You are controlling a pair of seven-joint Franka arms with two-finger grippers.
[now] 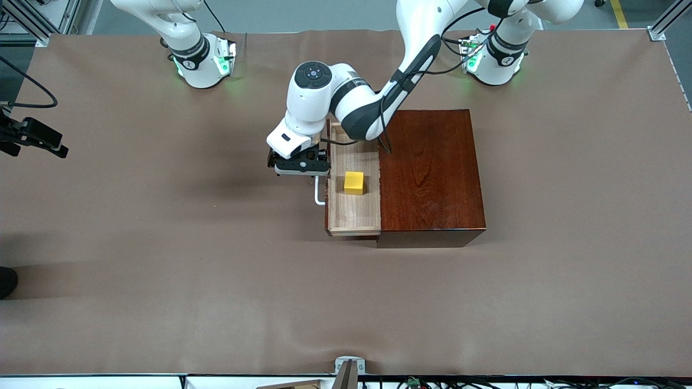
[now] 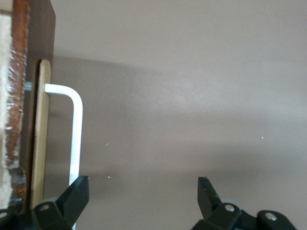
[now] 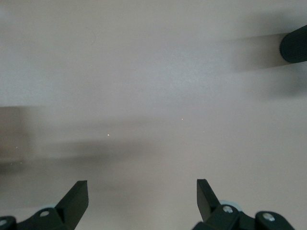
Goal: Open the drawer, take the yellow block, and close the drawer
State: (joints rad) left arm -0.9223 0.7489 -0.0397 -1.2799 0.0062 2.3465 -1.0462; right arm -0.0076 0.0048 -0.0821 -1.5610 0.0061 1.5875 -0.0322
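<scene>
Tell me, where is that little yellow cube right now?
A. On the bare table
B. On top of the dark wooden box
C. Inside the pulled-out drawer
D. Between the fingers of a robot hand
C: the yellow cube sits on the light-wood floor of the open drawer, with the left hand open beside the drawer's white handle.

Robotics lab bench. Brown-covered table (image 1: 162, 302), aluminium framing (image 1: 667, 19) at corners. Cables (image 1: 432, 382) along front edge.

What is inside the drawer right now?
The open drawer holds one yellow block on its wood floor. The left arm covers its end toward the robots, and the part inside the box is hidden.
</scene>
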